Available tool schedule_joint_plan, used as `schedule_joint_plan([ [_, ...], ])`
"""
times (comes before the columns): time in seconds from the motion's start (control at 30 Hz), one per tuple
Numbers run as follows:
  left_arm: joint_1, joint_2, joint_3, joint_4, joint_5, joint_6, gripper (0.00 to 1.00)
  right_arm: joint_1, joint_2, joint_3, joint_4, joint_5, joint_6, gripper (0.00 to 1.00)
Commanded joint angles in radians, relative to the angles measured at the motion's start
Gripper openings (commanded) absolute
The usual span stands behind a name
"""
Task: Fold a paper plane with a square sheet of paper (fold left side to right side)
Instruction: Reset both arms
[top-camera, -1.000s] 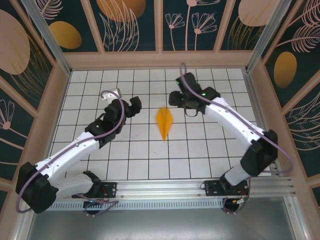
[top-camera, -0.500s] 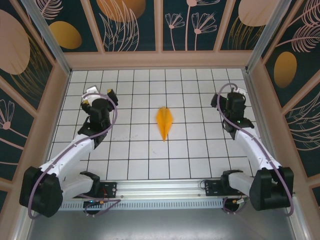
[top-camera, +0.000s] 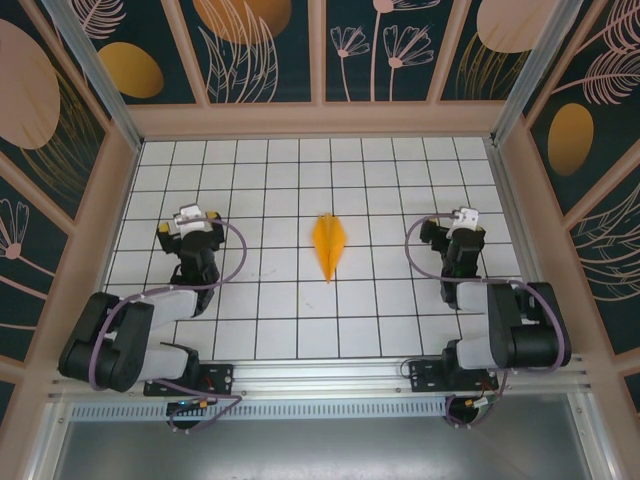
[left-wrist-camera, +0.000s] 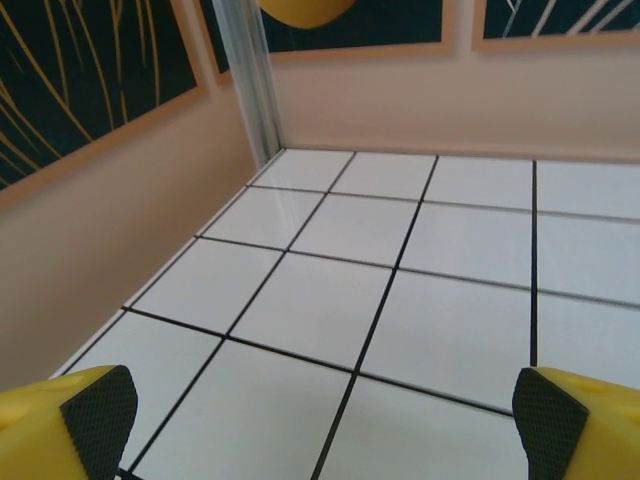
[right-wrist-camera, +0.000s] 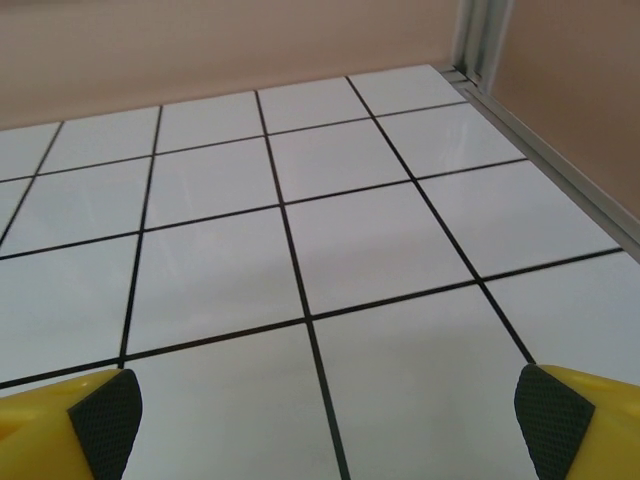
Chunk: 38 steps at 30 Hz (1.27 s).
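The square sheet of paper now lies as an orange-yellow paper plane (top-camera: 329, 246), a narrow dart with a centre ridge, flat on the white grid table (top-camera: 290, 180) near the middle, its sharp tip toward the near edge. My left gripper (top-camera: 190, 224) is folded back at the left, about two tiles from the plane. In the left wrist view this gripper (left-wrist-camera: 325, 425) stands open over bare tiles, its black pads (left-wrist-camera: 98, 418) far apart. My right gripper (top-camera: 455, 232) is folded back at the right, equally far from the plane. The right wrist view has that gripper (right-wrist-camera: 328, 425) open with nothing between its pads (right-wrist-camera: 105, 418).
Beige walls (top-camera: 320, 118) with dark patterned panels enclose the table on three sides. A metal corner post (left-wrist-camera: 250, 80) stands ahead of the left gripper, and a side rail (right-wrist-camera: 545, 135) runs along the right wall. The aluminium base rail (top-camera: 330, 378) lies at the near edge.
Both arms have pulled back from the plane to folded poses at the sides. The right gripper's jaws have spread wide. The plane has stayed where it was.
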<state>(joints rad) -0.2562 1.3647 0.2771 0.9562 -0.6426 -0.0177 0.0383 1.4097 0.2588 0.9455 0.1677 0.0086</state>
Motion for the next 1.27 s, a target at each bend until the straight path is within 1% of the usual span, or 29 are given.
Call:
schedule_joint_plan([
  [0.0, 0.012, 0.068, -0.056, 0.310, 0.099, 0.093, 0.98, -0.003, 0.065, -0.018, 0.242, -0.090, -0.049, 0.99],
  [0.07, 0.017, 0.113, -0.074, 0.401, 0.123, 0.115, 0.98, -0.019, 0.067, -0.020, 0.242, -0.120, -0.038, 0.99],
  [0.1, 0.019, 0.112, -0.073, 0.399, 0.117, 0.108, 0.99, -0.024, 0.079, -0.032, 0.277, -0.130, -0.033, 0.99],
  [0.13, 0.029, 0.101, -0.083, 0.394, 0.139, 0.097, 0.99, -0.031, 0.087, -0.045, 0.308, -0.145, -0.032, 0.99],
  [0.2, 0.066, 0.090, -0.134, 0.471, 0.200, 0.063, 0.99, -0.038, 0.139, -0.067, 0.401, -0.149, -0.037, 0.99],
  [0.23, 0.088, 0.096, -0.162, 0.522, 0.223, 0.039, 0.98, -0.041, 0.123, -0.062, 0.353, -0.176, -0.034, 0.99],
  [0.3, 0.129, 0.122, -0.189, 0.592, 0.267, 0.002, 0.98, -0.049, 0.128, -0.057, 0.356, -0.191, -0.029, 0.99],
  [0.37, 0.149, 0.182, -0.170, 0.613, 0.286, -0.010, 0.98, -0.077, 0.130, -0.026, 0.296, -0.220, 0.002, 0.99],
  [0.4, 0.150, 0.197, -0.141, 0.578, 0.285, -0.008, 0.99, -0.093, 0.131, -0.020, 0.294, -0.241, 0.011, 0.99],
  [0.43, 0.158, 0.167, -0.102, 0.453, 0.300, -0.029, 0.98, -0.095, 0.132, -0.024, 0.298, -0.243, 0.011, 0.99],
  [0.47, 0.188, 0.158, -0.071, 0.381, 0.341, -0.055, 0.98, -0.092, 0.132, -0.023, 0.295, -0.241, 0.011, 0.99],
  [0.57, 0.218, 0.162, -0.064, 0.377, 0.365, -0.076, 0.99, -0.091, 0.131, -0.022, 0.292, -0.235, 0.008, 0.99],
  [0.63, 0.218, 0.160, -0.064, 0.371, 0.368, -0.077, 0.99, -0.077, 0.131, -0.022, 0.292, -0.211, 0.000, 0.99],
  [1.23, 0.219, 0.160, -0.067, 0.378, 0.367, -0.074, 0.98, -0.076, 0.131, -0.021, 0.289, -0.212, 0.001, 0.99],
])
